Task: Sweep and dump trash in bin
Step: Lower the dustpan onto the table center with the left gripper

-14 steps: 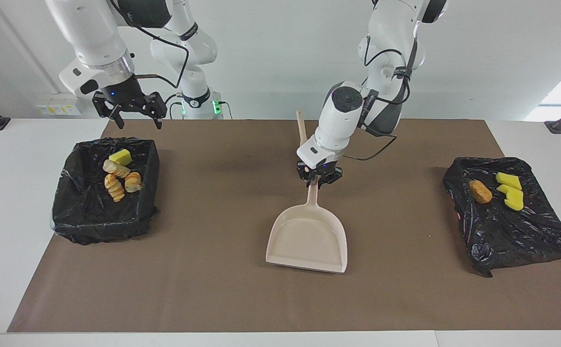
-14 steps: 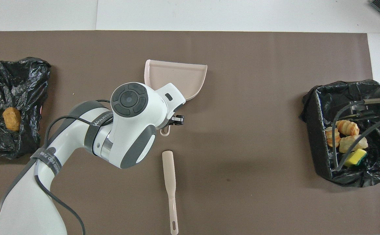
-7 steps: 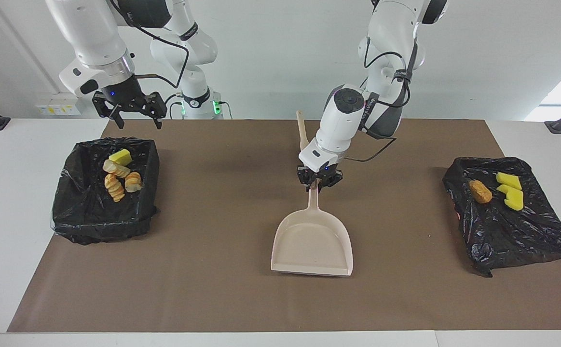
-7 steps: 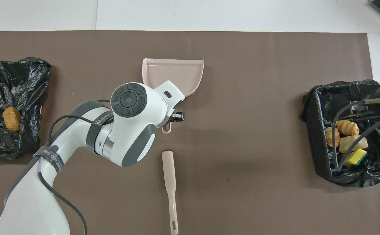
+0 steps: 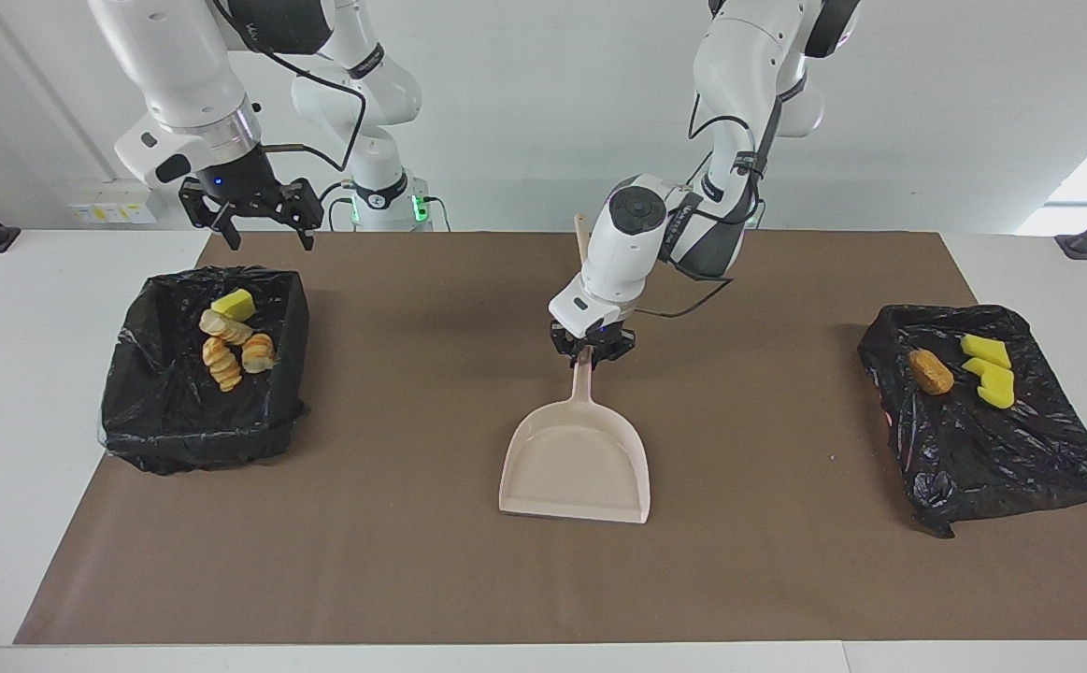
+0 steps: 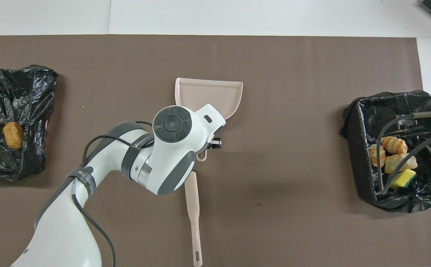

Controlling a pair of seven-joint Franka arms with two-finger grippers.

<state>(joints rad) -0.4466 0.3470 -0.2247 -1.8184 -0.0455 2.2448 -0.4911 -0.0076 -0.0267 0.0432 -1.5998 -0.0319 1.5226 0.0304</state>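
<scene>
My left gripper [image 5: 592,351] is shut on the handle of a beige dustpan [image 5: 576,467] at the middle of the mat. The pan is empty and its mouth points away from the robots. From above, the left arm covers most of the handle and only the pan [image 6: 215,94] and the handle's looped end show. A black-lined bin [image 5: 132,411] at the right arm's end holds trash: a yellow wedge [image 5: 233,303] and striped bread lumps [image 5: 225,353]. My right gripper [image 5: 251,221] hangs open above that bin. A second black-lined bin [image 5: 1001,449] at the left arm's end holds a tan lump [image 5: 930,371] and yellow wedges [image 5: 989,368].
A beige brush [image 6: 193,207] lies on the brown mat [image 6: 293,148], nearer to the robots than the dustpan; the left arm partly hides it in the facing view. White table [image 5: 20,374] borders the mat at both ends.
My left gripper has carried the dustpan toward the right arm's end and a little nearer to the robots. The right arm has not moved.
</scene>
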